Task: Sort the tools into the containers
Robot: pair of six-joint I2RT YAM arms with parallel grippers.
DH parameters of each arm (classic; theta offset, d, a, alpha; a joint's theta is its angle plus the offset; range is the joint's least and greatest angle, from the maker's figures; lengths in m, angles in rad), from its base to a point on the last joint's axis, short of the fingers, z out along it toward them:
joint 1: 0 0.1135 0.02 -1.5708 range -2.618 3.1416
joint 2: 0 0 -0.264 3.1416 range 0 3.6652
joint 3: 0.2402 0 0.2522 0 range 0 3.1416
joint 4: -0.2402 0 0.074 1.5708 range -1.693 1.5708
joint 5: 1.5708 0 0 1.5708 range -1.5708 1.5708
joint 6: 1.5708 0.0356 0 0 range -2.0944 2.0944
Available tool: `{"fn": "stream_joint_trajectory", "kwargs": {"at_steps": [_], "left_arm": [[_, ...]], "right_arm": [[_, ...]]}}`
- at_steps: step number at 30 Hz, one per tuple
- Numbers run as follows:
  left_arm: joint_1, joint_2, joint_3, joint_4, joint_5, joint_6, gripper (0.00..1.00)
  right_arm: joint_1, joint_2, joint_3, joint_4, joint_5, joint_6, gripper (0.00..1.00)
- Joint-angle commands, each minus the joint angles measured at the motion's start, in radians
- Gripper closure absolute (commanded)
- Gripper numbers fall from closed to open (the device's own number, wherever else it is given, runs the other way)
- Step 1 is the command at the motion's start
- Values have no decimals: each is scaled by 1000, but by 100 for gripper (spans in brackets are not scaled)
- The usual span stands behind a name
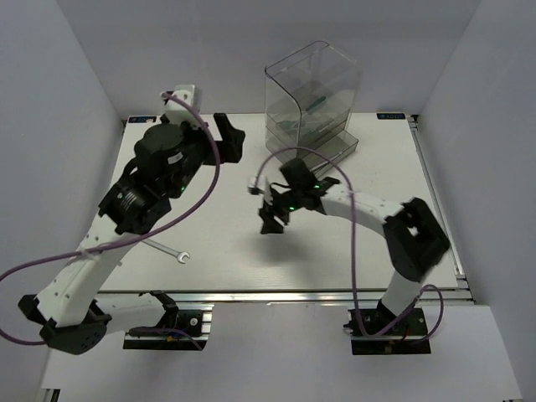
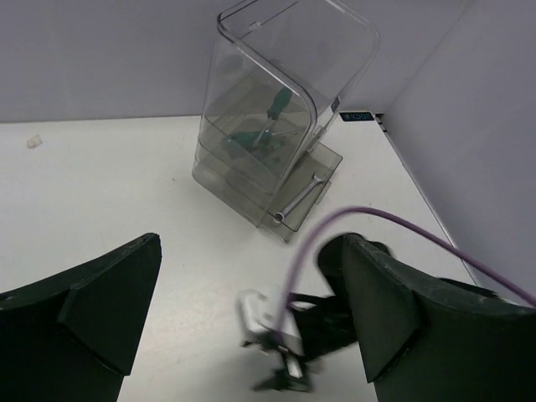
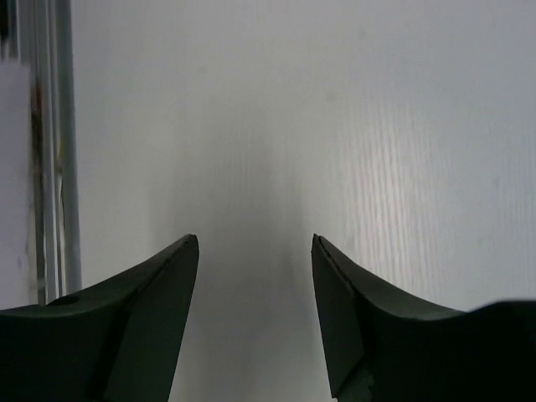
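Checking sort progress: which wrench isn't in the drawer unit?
The wrench on the table by the left arm; the other wrench lies in the drawer unit's bottom drawer.

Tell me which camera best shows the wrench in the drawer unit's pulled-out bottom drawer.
Left wrist view: the wrench lies diagonally in the open bottom drawer, unobstructed. The top view shows the drawer unit, but the wrench inside is too small to make out. The right wrist view shows only table and its own fingers.

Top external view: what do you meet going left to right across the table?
loose wrench → left tool → drawer unit. The right tool is left out because it overlaps the unit's left edge.
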State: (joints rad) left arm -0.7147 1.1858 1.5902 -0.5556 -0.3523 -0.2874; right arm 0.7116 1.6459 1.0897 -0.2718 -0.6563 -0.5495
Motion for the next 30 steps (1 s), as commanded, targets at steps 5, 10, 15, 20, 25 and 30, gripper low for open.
{"fn": "stream_joint_trajectory", "kwargs": {"at_steps": [5, 10, 15, 20, 25, 30], "left_arm": [[-8, -109, -36, -131, -60, -113, 2], [-8, -118, 2, -230, -68, -125, 2], [-8, -144, 16, -288, -89, -140, 2], [-8, -147, 40, -329, -103, -144, 2], [-8, -147, 40, -351, -108, -147, 2], [-8, -147, 48, -377, -117, -145, 2]], "right_arm": [[239, 371, 542, -3, 230, 448, 25], [379, 521, 720, 9, 349, 439, 11], [439, 641, 904, -13, 366, 419, 11], [479, 811, 1142, -62, 529, 473, 17], [505, 853, 1133, 60, 578, 422, 33], [516, 862, 1069, 125, 592, 392, 37]]}}
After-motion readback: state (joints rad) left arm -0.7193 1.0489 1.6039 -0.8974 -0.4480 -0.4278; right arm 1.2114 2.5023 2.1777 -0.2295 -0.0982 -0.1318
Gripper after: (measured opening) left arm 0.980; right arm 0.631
